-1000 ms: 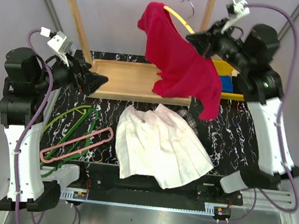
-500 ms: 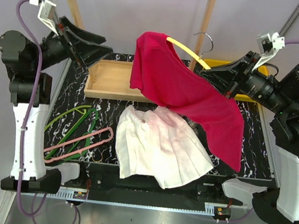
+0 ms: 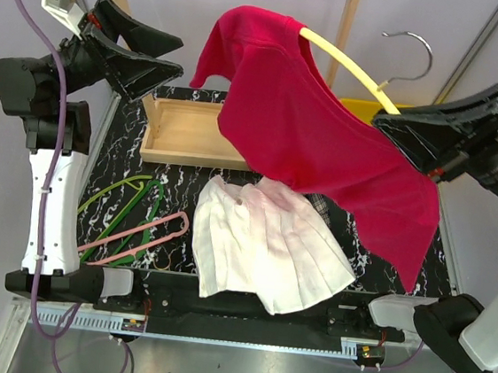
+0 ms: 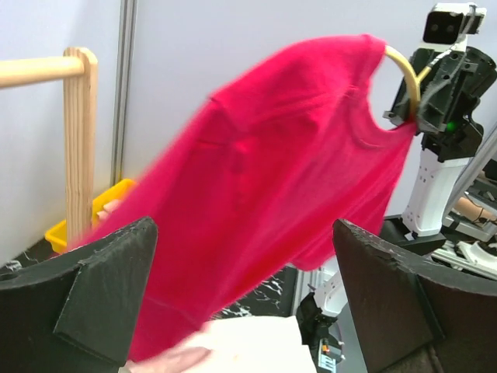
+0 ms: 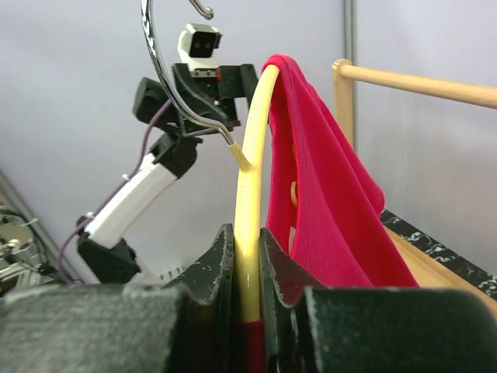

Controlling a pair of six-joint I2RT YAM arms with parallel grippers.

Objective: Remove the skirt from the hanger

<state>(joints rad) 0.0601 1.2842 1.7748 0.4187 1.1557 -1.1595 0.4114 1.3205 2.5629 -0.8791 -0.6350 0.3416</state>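
1. Top external view: the white pleated skirt (image 3: 269,247) lies flat by the middle of the tabletop's near edge; the pale pink hanger (image 3: 128,238) lies apart from it toward the near left corner, among green wire hangers (image 3: 114,197).
2. Right gripper (image 5: 247,260) pinches a yellow hanger (image 5: 250,155) carrying a red shirt (image 3: 316,140), aloft.
3. Left gripper (image 4: 245,303) hangs above the left edge, fingers spread wide, holding nothing.

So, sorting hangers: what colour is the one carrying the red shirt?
Pale yellow hanger; right wrist view.
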